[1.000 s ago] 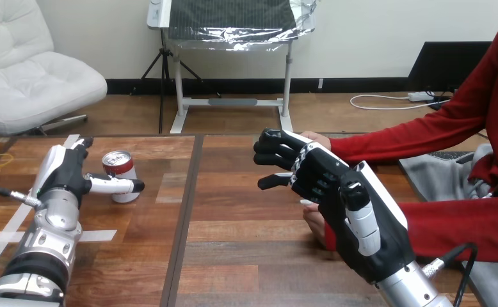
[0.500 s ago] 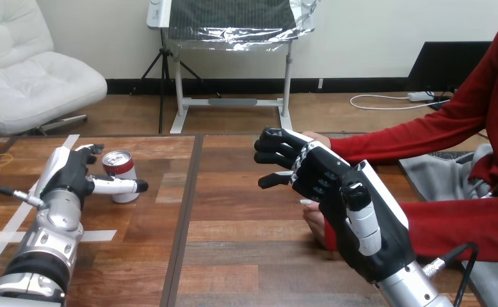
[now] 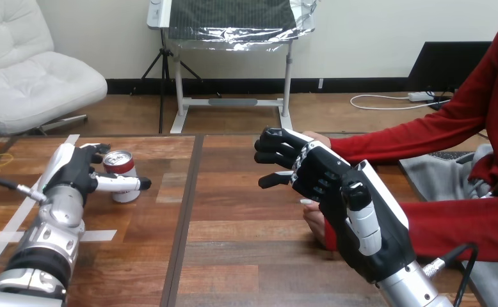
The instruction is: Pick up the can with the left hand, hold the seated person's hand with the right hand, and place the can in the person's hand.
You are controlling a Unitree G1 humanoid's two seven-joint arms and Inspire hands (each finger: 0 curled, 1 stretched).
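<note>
Two robot hands: we see both above the wooden table [image 3: 246,256]
Can [image 3: 120,167]: upright, on the table's left part
Left hand [image 3: 73,173]: thumb and fingers spread wide either side of the can
Right hand [image 3: 336,192]: before the person's hand [image 3: 315,137]; its grip we cannot tell

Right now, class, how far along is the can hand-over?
Nothing is finished. In hand: the left hand brackets the can, thumb in front, can on the table. The right hand is beside the person's hand; hold unclear. Left: grip, lift, hand over.
</note>
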